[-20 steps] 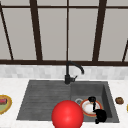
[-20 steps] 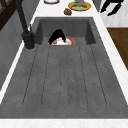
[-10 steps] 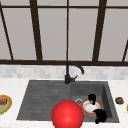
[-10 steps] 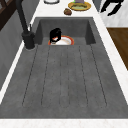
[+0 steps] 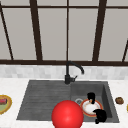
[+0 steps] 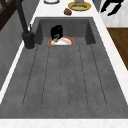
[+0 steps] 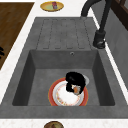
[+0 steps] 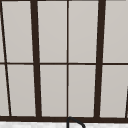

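Observation:
A white plate with a red rim [image 5: 86,111] [image 6: 65,41] [image 7: 56,96] lies flat on the floor of the sink basin [image 7: 40,75]. My left hand [image 5: 91,97] [image 6: 57,31] [image 7: 75,80] is down in the basin over the plate's tap-side edge, fingers curled on a small orange-brown thing [image 7: 75,89] that touches the plate. My right hand [image 5: 100,116] [image 6: 112,6] hangs in the air in front of the counter's edge, away from the sink, with its fingers spread and holding nothing.
A big red ball [image 5: 67,115] fills the foreground before the drainboard [image 5: 42,100]. The black tap [image 5: 72,72] stands behind the sink. A yellow plate with food [image 5: 3,103] [image 7: 52,6] sits on the left counter, a brown lump [image 5: 119,100] [image 6: 67,11] and another yellow plate [image 6: 80,5] on the right.
My left hand has shifted slightly over the plate, towards the tap side. The right hand and the plate stay where they were.

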Controlling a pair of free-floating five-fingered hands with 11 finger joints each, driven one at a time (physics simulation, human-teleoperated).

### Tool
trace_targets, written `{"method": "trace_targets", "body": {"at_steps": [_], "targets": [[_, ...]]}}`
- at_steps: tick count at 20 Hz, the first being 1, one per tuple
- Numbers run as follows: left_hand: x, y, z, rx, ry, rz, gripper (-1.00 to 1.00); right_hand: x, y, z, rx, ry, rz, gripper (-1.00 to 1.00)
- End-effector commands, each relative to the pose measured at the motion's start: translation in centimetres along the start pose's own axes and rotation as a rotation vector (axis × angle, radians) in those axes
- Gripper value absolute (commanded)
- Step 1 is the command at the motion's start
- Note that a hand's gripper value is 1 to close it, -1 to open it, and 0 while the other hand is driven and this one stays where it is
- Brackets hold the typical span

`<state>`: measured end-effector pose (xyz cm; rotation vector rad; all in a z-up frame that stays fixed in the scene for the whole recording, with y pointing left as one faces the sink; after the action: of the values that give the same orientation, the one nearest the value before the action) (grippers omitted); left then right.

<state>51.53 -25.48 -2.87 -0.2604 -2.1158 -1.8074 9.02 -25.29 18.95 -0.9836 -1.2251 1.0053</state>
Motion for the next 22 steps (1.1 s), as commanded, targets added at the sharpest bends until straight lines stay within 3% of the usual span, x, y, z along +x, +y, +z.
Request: {"method": "trace_targets", "body": {"at_steps": [1, 2, 3, 5, 6, 7, 9, 10, 12, 18, 22], "targets": [[0.2, 1.0, 1.1, -0.081, 0.002, 0.025, 1.0, 0.0, 0.0, 0.0, 0.0, 0.0, 0.0, 0.0], [0.4, 0.4, 0.8, -0.082, 0.035, 0.031, 1.0, 0.0, 0.0, 0.0, 0.0, 0.0, 0.0, 0.0], [1.7, 0.0, 0.8, -0.095, 0.044, 0.022, -1.0, 0.0, 0.0, 0.0, 0.0, 0.0, 0.0, 0.0], [2.4, -0.1, 1.4, -0.076, 0.079, 0.061, -1.0, 0.0, 0.0, 0.0, 0.0, 0.0, 0.0, 0.0], [3.1, -0.7, 1.3, -0.07, 0.088, 0.058, -1.0, 0.0, 0.0, 0.0, 0.0, 0.0, 0.0, 0.0], [3.5, -1.0, 1.4, -0.07, 0.086, 0.064, -1.0, 0.0, 0.0, 0.0, 0.0, 0.0, 0.0, 0.0], [3.6, -1.4, 1.4, -0.046, 0.066, 0.121, -1.0, 0.0, 0.0, 0.0, 0.0, 0.0, 0.0, 0.0], [3.5, -1.3, 1.5, -0.052, 0.061, 0.154, -1.0, 0.0, 0.0, 0.0, 0.0, 0.0, 0.0, 0.0], [2.5, -0.7, 1.4, -0.045, 0.05, 0.199, -1.0, 0.0, 0.0, 0.0, 0.0, 0.0, 0.0, 0.0], [-0.7, -0.2, 1.9, -0.068, 0.036, 0.312, -1.0, 0.0, 0.0, 0.0, 0.0, 0.0, 0.0, 0.0], [-3.4, -1.6, 1.4, -0.061, 0.017, 0.324, -1.0, 0.0, 0.0, 0.0, 0.0, 0.0, 0.0, 0.0]]}}
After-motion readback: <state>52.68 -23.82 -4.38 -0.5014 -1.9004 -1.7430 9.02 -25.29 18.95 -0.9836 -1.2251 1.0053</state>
